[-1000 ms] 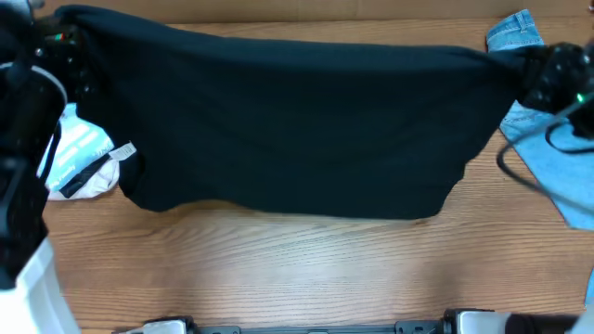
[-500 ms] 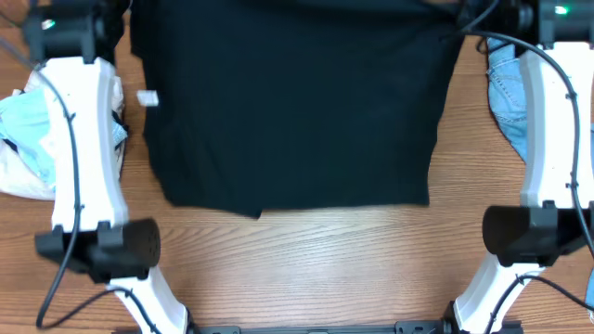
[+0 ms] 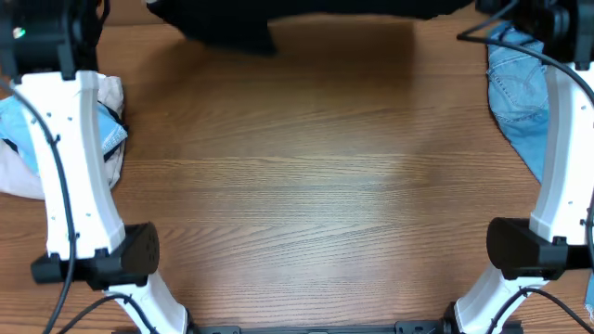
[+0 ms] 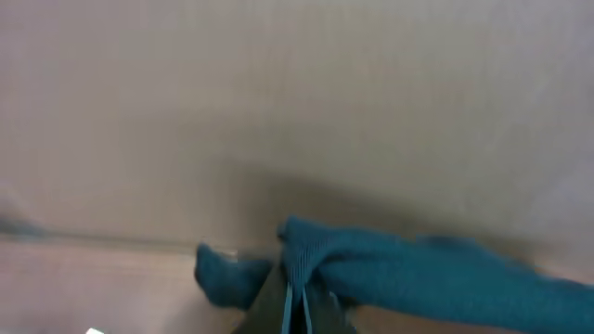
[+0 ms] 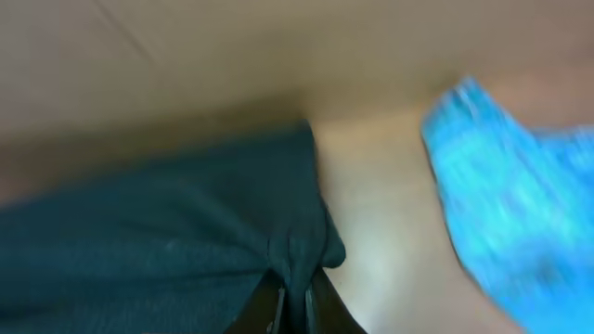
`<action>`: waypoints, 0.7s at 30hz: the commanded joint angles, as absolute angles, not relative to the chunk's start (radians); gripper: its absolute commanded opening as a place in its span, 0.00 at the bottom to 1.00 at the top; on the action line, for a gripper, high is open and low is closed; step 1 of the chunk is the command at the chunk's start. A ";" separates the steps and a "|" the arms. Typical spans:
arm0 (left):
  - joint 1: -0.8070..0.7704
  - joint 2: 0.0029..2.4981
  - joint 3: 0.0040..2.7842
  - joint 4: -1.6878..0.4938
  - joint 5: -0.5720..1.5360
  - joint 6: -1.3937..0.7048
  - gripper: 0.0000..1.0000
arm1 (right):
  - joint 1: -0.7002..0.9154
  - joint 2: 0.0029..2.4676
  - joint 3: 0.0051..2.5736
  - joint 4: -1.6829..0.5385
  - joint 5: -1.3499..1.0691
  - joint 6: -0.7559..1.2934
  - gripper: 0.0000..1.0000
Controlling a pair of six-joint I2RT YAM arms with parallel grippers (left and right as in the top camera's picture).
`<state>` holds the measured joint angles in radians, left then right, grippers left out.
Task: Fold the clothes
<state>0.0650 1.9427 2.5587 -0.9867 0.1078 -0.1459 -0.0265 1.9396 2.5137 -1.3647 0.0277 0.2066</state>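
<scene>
- The wooden table (image 3: 297, 186) fills most of the overhead view, its middle bare from edge to edge.
- Two white arms rise from the bottom of the frame: the left arm (image 3: 70, 167) up the left side, the right arm (image 3: 560, 139) up the right, both reaching to the top corners.
- The black T-shirt (image 3: 232, 32) shows only as a dark strip along the top edge of the overhead frame, with one lump hanging lower at upper left. It spans the space between the two arms.
- Light-blue jeans (image 3: 515, 93) lie at the upper right, partly under the right arm.
- A sky-blue garment (image 3: 19, 125) sits bunched at the left edge on a pale cloth (image 3: 19, 176), behind the left arm.
- The left tool (image 4: 290, 295) is pressed together on a gathered fold of the T-shirt, low in its blurred wrist view.
- The right tool (image 5: 295, 292) likewise pinches a bunched corner of the shirt, with the jeans to its right.
</scene>
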 commanded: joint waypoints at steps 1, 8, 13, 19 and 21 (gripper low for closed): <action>0.064 1.945 2.571 -1.140 0.125 -0.099 0.04 | -0.042 1.943 2.504 -1.473 0.111 0.173 0.08; 0.030 2.067 2.554 -1.504 0.142 -0.097 0.04 | -0.042 1.959 2.333 -1.608 0.131 0.123 0.10; -0.001 2.189 2.554 -1.681 0.226 -0.017 0.04 | -0.042 1.958 2.130 -1.620 0.131 0.123 0.09; -0.038 2.223 2.407 -1.690 0.271 0.028 0.04 | -0.048 1.958 1.893 -1.636 0.139 0.127 0.04; -0.045 2.223 2.348 -1.690 0.241 0.027 0.04 | -0.056 1.958 1.838 -1.636 0.138 0.132 0.04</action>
